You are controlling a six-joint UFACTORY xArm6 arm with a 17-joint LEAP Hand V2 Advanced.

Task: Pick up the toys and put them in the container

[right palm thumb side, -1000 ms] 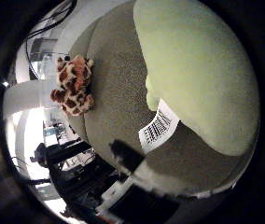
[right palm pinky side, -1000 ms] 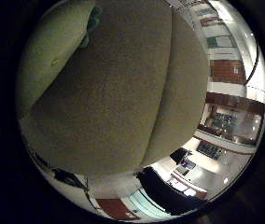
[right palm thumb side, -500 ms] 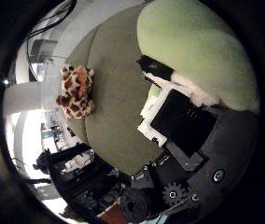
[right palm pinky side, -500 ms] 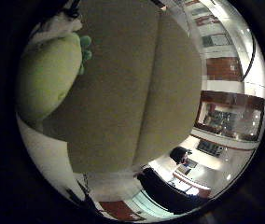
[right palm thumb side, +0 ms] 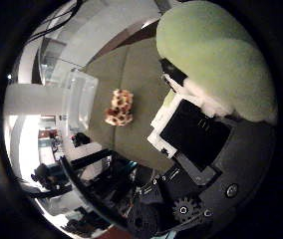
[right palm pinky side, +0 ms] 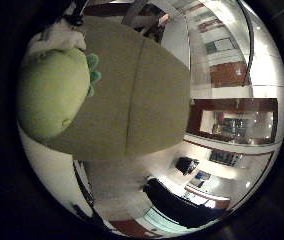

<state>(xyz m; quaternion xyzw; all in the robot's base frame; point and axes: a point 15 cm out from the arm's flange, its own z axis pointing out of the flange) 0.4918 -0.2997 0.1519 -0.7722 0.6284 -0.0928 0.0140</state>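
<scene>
A pale green plush toy [right palm thumb side: 216, 55] fills much of the right thumb side palm view, close to the palm. My right hand [right palm thumb side: 193, 134] has its black and white fingers [right palm thumb side: 177, 82] curled against the toy and holds it above the olive tabletop [right palm thumb side: 146, 85]. The right little finger side palm view shows the same toy [right palm pinky side: 50, 92] with a teal part at its edge. A brown spotted plush toy [right palm thumb side: 119, 108] lies on the tabletop. A clear container [right palm thumb side: 78, 98] stands beside it at the table's edge.
The olive tabletop [right palm pinky side: 147, 95] lies well below the palm. Around it are a pale floor, desks and chairs [right palm thumb side: 57, 169], and room walls with windows [right palm pinky side: 232, 120].
My fingers came into view and curled onto the green toy. The table and spotted toy now look smaller and farther, so the hand has risen with the green toy.
</scene>
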